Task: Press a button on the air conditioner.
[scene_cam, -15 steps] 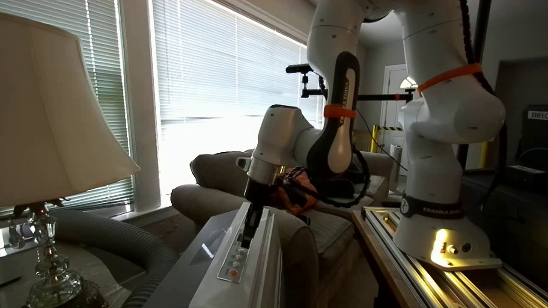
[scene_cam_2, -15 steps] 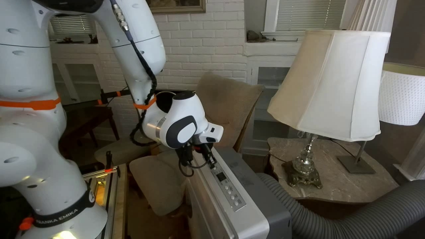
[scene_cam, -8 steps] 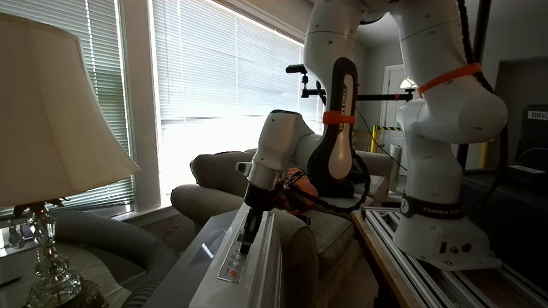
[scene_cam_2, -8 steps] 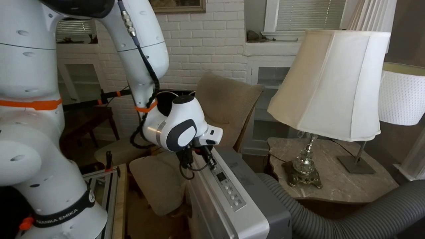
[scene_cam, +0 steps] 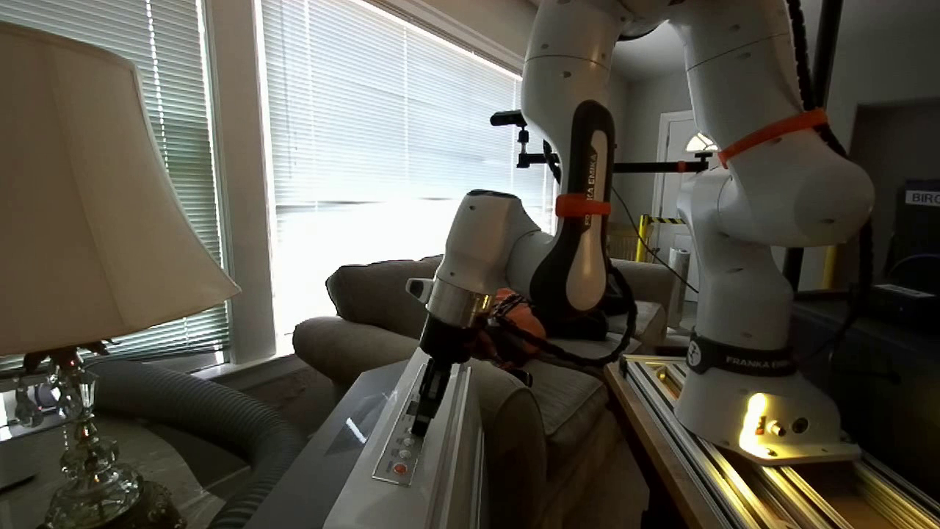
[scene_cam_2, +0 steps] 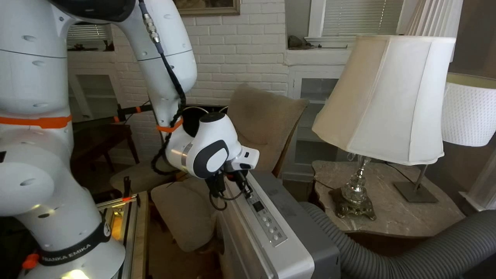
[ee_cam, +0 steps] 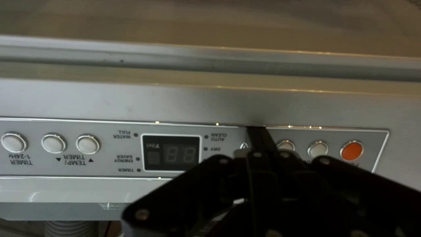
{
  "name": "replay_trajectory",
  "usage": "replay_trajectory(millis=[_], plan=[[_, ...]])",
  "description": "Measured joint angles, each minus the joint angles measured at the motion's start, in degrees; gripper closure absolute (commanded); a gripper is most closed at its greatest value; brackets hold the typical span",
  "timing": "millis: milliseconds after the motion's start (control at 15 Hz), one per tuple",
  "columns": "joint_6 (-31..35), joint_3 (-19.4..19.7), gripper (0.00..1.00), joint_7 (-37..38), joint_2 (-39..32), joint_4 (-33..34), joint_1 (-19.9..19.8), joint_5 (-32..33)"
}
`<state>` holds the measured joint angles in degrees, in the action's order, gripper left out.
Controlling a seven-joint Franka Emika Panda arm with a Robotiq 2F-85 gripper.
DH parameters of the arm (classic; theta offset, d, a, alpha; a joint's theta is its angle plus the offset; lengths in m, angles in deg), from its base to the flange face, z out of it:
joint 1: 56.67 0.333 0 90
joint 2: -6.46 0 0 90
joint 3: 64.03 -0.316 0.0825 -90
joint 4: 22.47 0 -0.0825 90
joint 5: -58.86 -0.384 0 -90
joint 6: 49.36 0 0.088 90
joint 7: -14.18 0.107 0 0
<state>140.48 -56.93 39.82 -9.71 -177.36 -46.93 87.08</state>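
There is one air conditioner (scene_cam_2: 287, 228), long and white with a grey back part; it stands by the one sofa (scene_cam: 352, 345) in an exterior view, and one robot arm (scene_cam: 764, 191) bends over to it. One button strip (ee_cam: 108, 146) runs along its top; in the wrist view it has five pale buttons (ee_cam: 54, 144), one orange button (ee_cam: 352, 151) and one dark screen (ee_cam: 172, 153); one more pale bit peeks out beside the claw (ee_cam: 258, 133), too hidden to name.

The claw is narrow, its fingers squeezed together; its tip is over the strip, between the screen and the orange button, right at the strip's shiny edge; I cannot tell if it touches. Three pale buttons are past the screen, well apart from the claw; two are between the claw and the orange one, and the nearer is partly covered.

Bare white top lies between the strip's end and the round corner; one fat grey hose (scene_cam_2: 368, 252) curves by the grey side in both exterior views; past it, one tabletop (scene_cam_2: 407, 221) holds two lamps (scene_cam_2: 381, 100), well apart from the claw.
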Motion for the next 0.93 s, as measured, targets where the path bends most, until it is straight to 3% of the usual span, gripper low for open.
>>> replay_trajectory(millis=[533, 667, 933], plan=[[-0.11, -0.34, 1.0, -0.16, -0.07, 0.05, -0.28, 0.0], [-0.9, -3.99, 1.0, -3.23, 0.24, -0.13, -3.45, -3.03], [-3.96, -12.2, 1.0, -3.21, 0.65, 0.27, -11.34, -2.83]])
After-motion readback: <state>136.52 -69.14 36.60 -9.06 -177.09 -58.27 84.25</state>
